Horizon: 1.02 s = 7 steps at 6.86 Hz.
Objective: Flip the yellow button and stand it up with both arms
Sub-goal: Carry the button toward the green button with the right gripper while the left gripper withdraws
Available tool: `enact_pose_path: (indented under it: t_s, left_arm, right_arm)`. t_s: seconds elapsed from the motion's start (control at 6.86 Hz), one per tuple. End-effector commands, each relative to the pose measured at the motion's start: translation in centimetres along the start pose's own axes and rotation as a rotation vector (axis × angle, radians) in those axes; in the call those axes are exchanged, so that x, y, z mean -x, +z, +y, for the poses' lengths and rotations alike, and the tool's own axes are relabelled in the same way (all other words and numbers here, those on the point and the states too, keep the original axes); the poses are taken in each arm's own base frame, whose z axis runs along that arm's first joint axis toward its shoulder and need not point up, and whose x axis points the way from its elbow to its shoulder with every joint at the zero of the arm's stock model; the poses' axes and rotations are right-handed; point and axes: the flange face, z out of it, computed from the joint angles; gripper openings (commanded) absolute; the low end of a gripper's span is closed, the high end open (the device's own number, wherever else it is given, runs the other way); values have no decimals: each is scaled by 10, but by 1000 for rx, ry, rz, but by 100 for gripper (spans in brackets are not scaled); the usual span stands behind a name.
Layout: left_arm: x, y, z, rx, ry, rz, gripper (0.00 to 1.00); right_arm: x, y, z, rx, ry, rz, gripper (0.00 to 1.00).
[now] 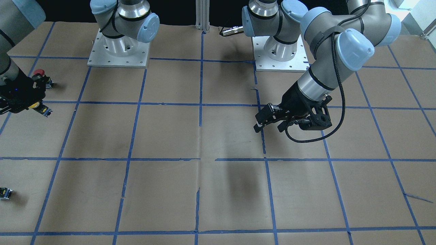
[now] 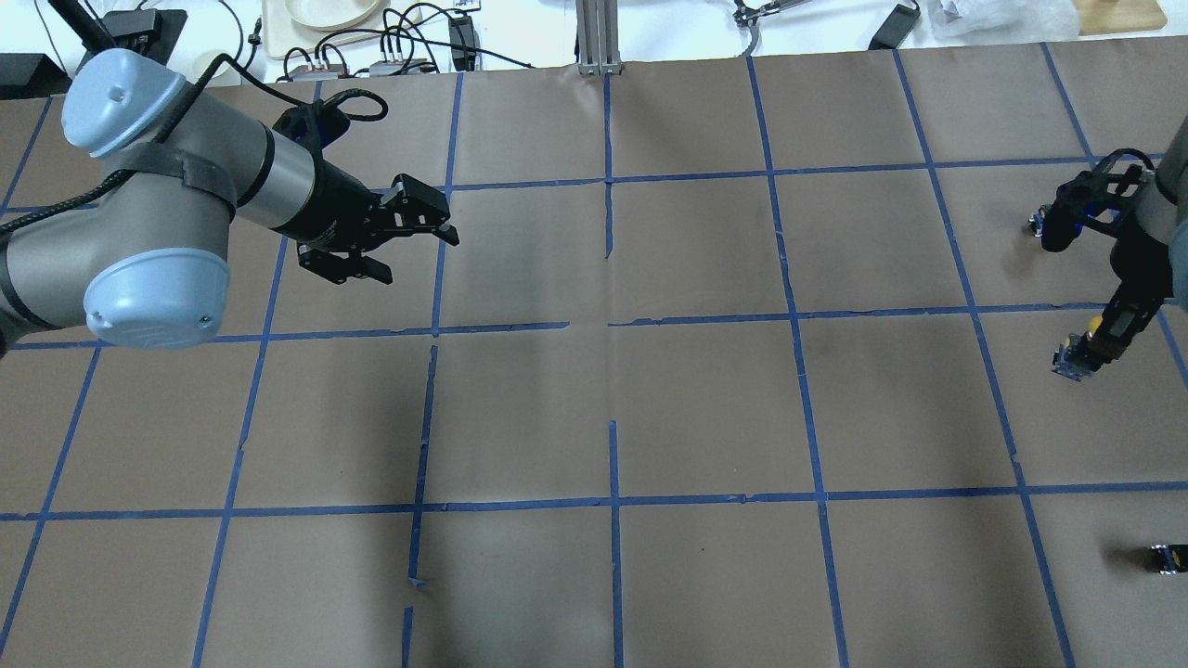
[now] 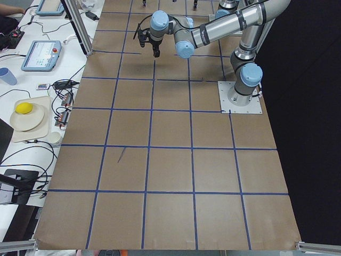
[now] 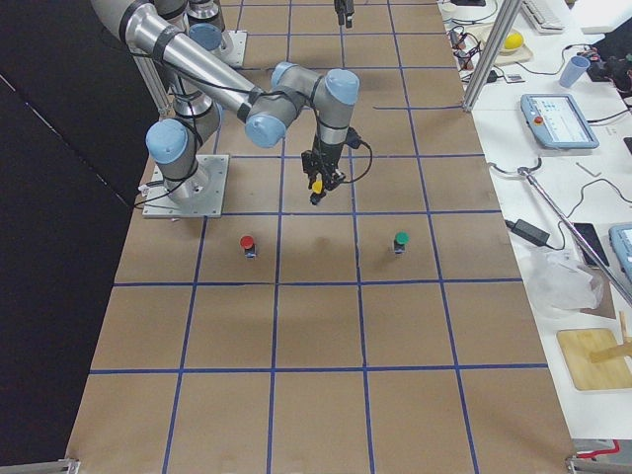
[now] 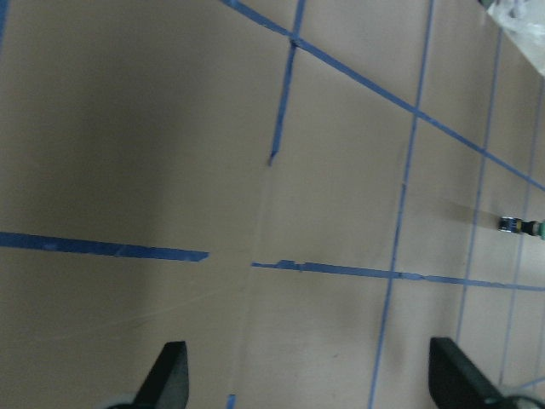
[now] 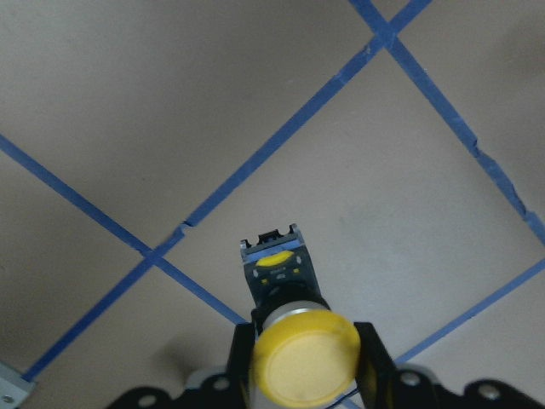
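Jaws at right pinching yellow button point(image 6: 303, 368), left jaws wide

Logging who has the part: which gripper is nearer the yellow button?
Right. The right gripper is shut on the yellow button, a finger on each side of its cap. The left gripper hangs open and empty, far across the table.

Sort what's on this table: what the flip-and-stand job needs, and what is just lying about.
For the job:
- small push-button with round yellow cap and black-grey body, clamped in the black two-finger right gripper
- black two-finger left gripper, open, empty

Lying about:
- same-shaped button with red cap, upright
- same-shaped button with green cap, upright
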Motion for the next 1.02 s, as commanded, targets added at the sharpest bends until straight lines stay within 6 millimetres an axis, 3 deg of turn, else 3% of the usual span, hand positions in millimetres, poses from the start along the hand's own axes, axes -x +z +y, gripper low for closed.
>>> enact_pose_path:
  t_s: [0.0,0.15,0.44,0.58,0.88]
  left_arm:
    - [-7,-45,-15,45,-9,-141,100]
    - [-13,-75,-16,87,34,-247,99]
    - [-43,-127,9,129,126,-305,100]
    - [-49,-139,12,116,183,-296,99]
    - [-53,-145,20,125,217,-318,99]
  right_arm:
    - [-28,51,47,-3,-222,128,29]
    - [-26,58,50,14,-270,222,28]
    - [-32,78,60,-73,-321,206,27]
    - [-33,80,64,-102,-332,209,27]
    - [-32,82,61,-130,-335,206,27]
